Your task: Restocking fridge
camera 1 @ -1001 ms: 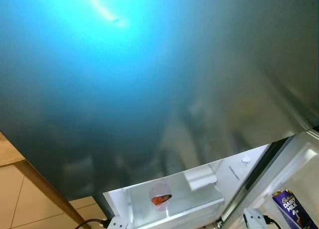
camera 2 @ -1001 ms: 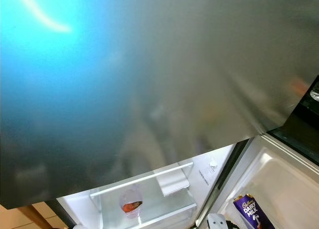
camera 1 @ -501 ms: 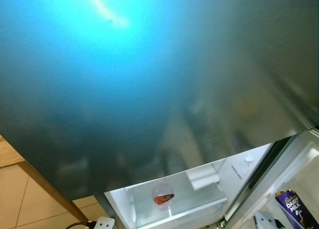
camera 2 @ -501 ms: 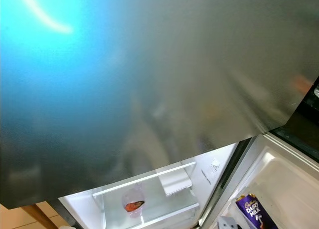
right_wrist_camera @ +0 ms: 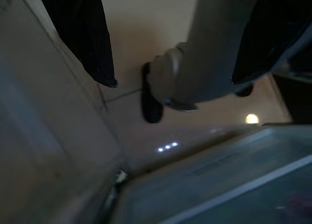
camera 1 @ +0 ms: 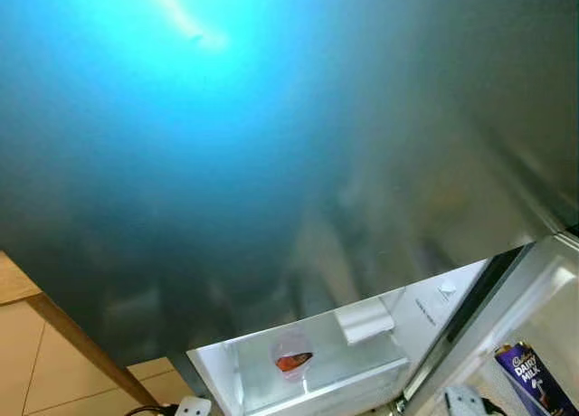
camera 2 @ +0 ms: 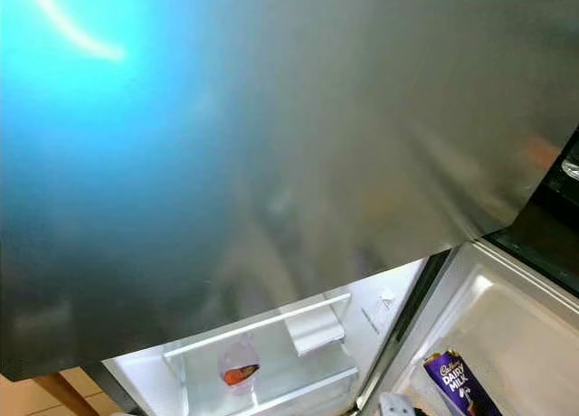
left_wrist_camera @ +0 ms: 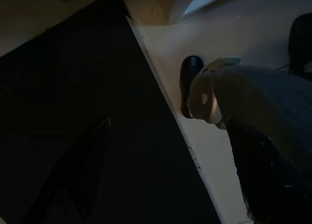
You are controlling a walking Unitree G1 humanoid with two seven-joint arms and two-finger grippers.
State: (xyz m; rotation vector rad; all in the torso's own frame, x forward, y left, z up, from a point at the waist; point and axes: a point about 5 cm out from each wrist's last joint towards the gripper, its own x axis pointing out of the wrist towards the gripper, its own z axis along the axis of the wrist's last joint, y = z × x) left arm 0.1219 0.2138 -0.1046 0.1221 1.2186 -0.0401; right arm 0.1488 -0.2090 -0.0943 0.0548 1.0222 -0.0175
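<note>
fridge door (camera 1: pixel 298 145) steel, closed, close before camera | lit compartment (camera 1: pixel 308 362) below holds cup (camera 1: pixel 291 357) | chocolate bar (camera 2: pixel 457 384) in open door shelf at right | grippers' fingers: cannot tell

"Cadbury Dairy Milk" on purple chocolate bar (camera 1: pixel 532 378)

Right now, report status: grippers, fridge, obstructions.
Both grippers low. Purple Cadbury Dairy Milk chocolate bar in open door shelf. Clear cup with orange food inside. Closed grey steel upper door blocks view.
</note>
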